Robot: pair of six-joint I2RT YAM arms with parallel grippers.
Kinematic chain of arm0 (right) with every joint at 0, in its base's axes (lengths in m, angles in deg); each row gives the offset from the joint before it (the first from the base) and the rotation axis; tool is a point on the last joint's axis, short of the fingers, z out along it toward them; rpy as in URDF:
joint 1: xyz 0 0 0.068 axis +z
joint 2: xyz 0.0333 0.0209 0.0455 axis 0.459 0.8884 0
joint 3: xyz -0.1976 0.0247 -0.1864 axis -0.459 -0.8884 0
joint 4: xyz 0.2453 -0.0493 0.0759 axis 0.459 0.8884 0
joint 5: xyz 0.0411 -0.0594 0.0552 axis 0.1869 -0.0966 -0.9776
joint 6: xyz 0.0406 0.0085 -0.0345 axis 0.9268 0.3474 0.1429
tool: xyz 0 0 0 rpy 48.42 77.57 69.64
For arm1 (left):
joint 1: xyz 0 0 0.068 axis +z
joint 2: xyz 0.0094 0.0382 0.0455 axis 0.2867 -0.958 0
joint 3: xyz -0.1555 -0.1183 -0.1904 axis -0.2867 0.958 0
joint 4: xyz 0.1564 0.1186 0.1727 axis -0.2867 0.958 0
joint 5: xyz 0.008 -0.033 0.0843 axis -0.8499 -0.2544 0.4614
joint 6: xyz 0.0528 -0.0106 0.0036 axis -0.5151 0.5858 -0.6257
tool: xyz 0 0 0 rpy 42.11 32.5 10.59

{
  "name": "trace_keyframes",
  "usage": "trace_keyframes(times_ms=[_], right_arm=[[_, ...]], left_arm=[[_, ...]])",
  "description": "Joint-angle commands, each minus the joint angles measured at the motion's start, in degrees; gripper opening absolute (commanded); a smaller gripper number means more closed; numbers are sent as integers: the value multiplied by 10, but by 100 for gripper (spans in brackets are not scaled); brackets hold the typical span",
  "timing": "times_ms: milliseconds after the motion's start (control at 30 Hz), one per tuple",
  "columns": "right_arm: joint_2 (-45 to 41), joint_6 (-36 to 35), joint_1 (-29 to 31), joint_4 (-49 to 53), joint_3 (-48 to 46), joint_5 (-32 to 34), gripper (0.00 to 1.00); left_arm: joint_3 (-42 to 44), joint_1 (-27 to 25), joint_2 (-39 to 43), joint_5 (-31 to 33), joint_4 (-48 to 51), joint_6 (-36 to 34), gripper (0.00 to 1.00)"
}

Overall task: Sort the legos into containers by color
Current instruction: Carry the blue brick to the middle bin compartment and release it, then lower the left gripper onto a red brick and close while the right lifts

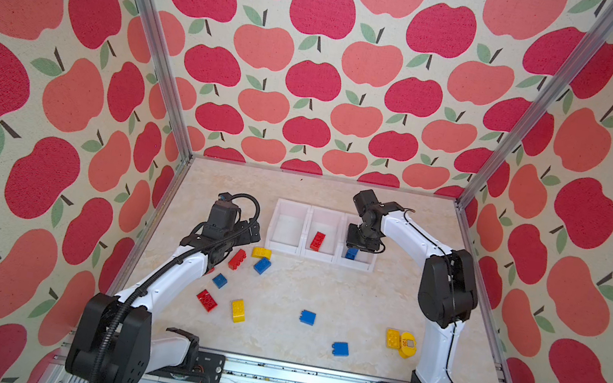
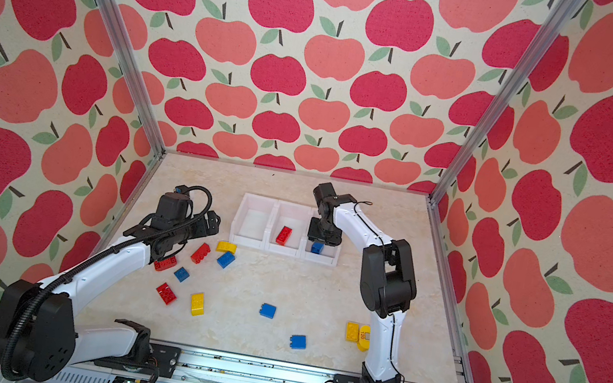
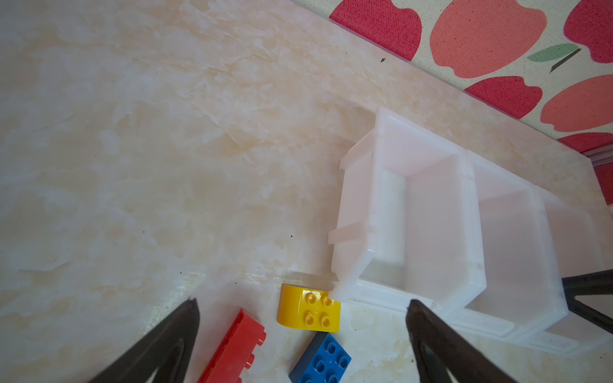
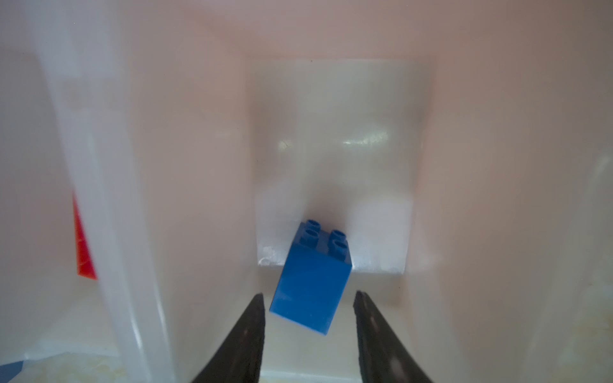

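Right wrist view, A asks: does the right gripper (image 4: 310,294) grip the blue brick (image 4: 311,278)?

B: No. Its jaws stand parted with a gap on each side of that brick, pinching nothing. The brick sits tilted inside the right bin (image 1: 357,266), studs toward the far wall. Whether it rests on the floor cannot be told.

A: Which step is that?

B: B judges it the drop of a blue piece, all but done. Next the right arm (image 1: 407,234) needs to rise straight out between the bin walls, then go for another loose brick. The left gripper (image 3: 303,301) hangs spread wide and empty above a cluster just near of the left bin (image 1: 275,223). There a rounded yellow brick (image 3: 308,310) touches that bin's near corner, with a long red brick (image 3: 237,348) and a second blue brick (image 3: 323,361) just beside it. A pick there calls for a descent that clears the bin's lip and closes on one brick alone.

A: And the count?

B: Three containers (image 1: 307,226), joined in a row. The left one is empty, the middle bin (image 1: 330,215) holds one red brick (image 1: 317,241), the right one the blue. The legos come to thirteen.
- Blue: five, four of them on the table (image 1: 322,288).
- Red: four, three on the table, one half hidden under the left arm (image 2: 116,257) in a top view.
- Yellow: four, all on the table, among them a labelled rounded piece (image 1: 407,344) touching a yellow neighbour (image 1: 393,337) at the near right.
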Motion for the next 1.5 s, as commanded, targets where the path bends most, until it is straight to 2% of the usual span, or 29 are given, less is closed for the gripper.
trace_keyframes(times_ms=[0,300,500,700,900,1200,1467], right_arm=[[0,-7,-2,11,13,-10,50],[-13,-8,-2,20,17,-16,52],[-54,-8,-2,35,5,-24,59],[-102,-10,-3,51,-11,-36,67],[-126,-11,-3,66,-15,-44,70],[-145,7,-3,59,-33,-57,70],[-156,16,-3,56,-46,-57,70]], left_arm=[[2,-3,3,8,25,12,99],[-23,-3,-12,12,86,-2,99],[-71,-3,-39,21,184,-33,96],[-124,-1,-92,6,283,-67,86],[-168,-2,-156,-1,348,-91,78],[-205,-1,-229,16,357,-117,67],[-218,-2,-279,11,348,-121,50]])
